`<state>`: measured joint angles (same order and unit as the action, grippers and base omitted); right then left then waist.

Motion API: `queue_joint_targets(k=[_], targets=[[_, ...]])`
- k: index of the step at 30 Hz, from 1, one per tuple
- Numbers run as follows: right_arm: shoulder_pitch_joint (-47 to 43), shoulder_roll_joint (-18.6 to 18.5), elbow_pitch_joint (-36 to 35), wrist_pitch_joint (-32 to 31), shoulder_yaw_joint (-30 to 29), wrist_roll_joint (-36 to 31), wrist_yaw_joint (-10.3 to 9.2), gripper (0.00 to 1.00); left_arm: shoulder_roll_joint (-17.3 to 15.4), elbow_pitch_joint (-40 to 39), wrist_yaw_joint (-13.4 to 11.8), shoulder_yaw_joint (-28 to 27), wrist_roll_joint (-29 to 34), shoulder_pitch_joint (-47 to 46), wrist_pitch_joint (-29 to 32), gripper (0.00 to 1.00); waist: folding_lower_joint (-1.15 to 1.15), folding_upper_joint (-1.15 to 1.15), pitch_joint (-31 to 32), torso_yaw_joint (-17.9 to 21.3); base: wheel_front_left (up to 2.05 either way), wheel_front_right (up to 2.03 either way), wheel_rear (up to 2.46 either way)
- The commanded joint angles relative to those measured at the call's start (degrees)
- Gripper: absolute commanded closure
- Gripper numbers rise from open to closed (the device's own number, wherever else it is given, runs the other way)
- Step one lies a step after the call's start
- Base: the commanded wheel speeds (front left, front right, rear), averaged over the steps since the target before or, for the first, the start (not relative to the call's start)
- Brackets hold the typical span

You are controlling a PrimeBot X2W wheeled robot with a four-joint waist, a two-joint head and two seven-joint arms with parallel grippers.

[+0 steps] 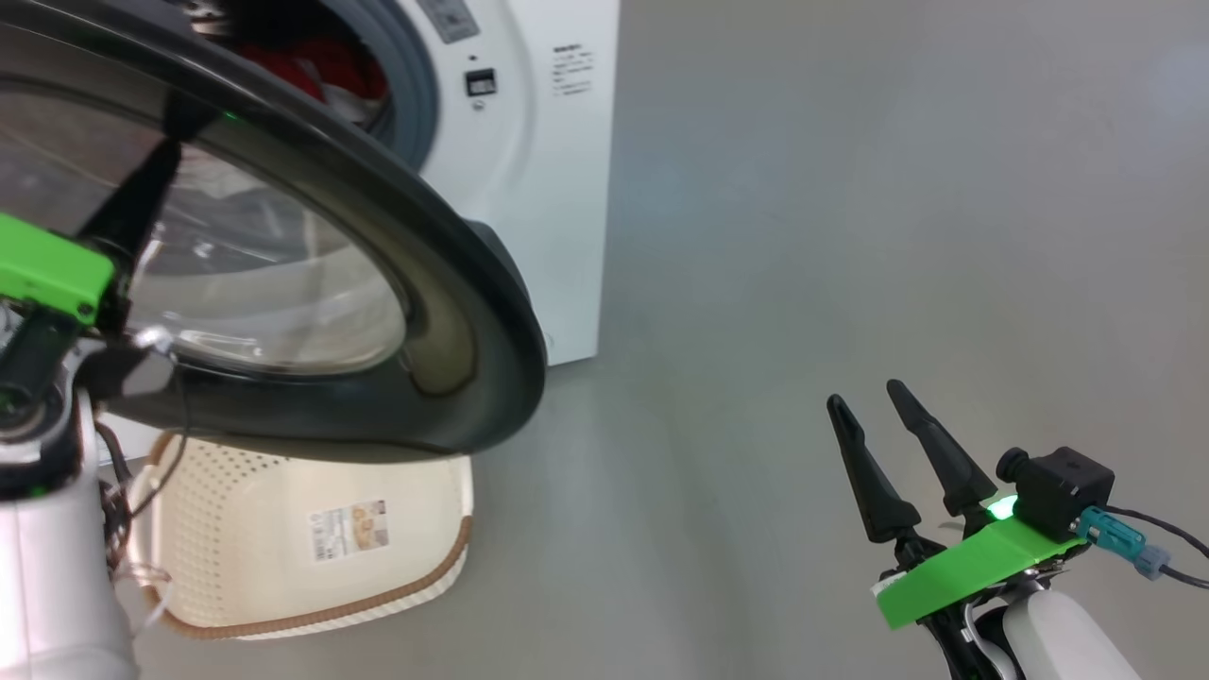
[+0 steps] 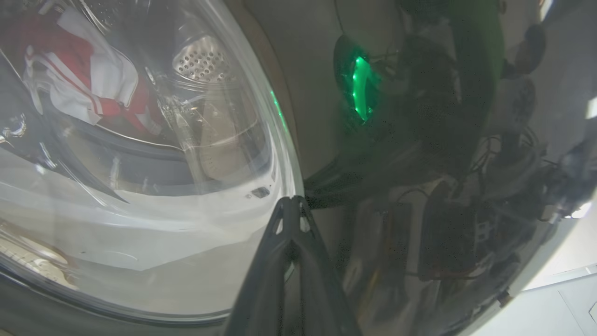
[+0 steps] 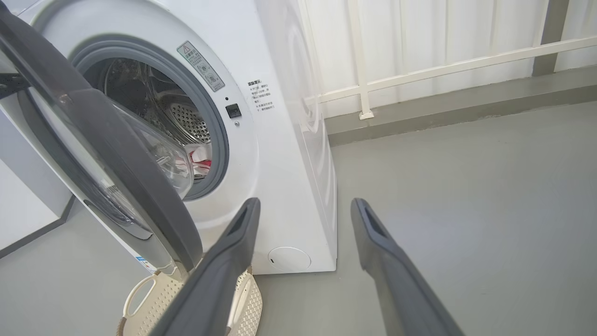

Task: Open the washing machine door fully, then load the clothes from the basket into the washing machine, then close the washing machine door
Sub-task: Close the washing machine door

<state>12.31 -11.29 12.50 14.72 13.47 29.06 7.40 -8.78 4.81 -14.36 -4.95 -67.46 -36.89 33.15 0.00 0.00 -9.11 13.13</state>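
Partly open, the washing machine door (image 1: 472,312) stands swung out from the washing machine (image 1: 548,189). Its glossy black ring and glass bowl hang above the basket (image 1: 217,529), which sits on the floor (image 1: 850,236) and looks empty. The clothes (image 2: 70,79) lie red and white inside the drum (image 3: 186,121). The left gripper (image 2: 291,205) has its fingers pressed together, holding nothing, tips against the door's outer face where glass meets rim. The right gripper (image 1: 867,394) is spread wide and empty, well apart to the side. Likely risks: the closed tips may skid on the curved, glossy surface and lose their push, and fabric lying low near the gasket (image 3: 217,140) could be pinched as the door shuts. A grey warning label (image 3: 200,65) with a triangle, small print (image 3: 261,95) beside the opening, and the basket's sticker (image 1: 348,531) are too small to read; no brand is legible.
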Motion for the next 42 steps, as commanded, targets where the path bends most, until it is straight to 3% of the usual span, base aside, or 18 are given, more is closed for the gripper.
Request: queue_joint_targets(k=[1,29,36,42], targets=[[1.73,-0.04,-1.56,0.28,0.84,0.43,0.09,0.0,-2.37,-0.48,0.87,-1.69,0.74,-3.58,-0.7,1.0,0.0,0.0,-1.38,1.68,0.0,0.0,0.0],[3.27,1.49,-1.95,0.28,1.03,0.37,0.09,0.0,-4.76,15.23,7.21,-3.18,3.25,-14.24,-8.75,1.0,0.0,0.0,-4.77,6.42,0.0,0.0,0.0],[2.91,1.16,-1.59,0.28,0.87,0.15,0.09,0.0,-4.61,16.83,8.18,-3.4,2.68,-13.79,-8.94,1.0,0.0,0.0,-3.64,5.63,0.0,0.0,0.0],[2.05,-0.31,-1.29,0.28,0.9,0.09,0.09,0.0,-3.18,13.78,8.88,-1.85,1.52,-9.63,-6.25,1.0,0.0,0.0,-1.24,1.23,0.0,0.0,0.0]])
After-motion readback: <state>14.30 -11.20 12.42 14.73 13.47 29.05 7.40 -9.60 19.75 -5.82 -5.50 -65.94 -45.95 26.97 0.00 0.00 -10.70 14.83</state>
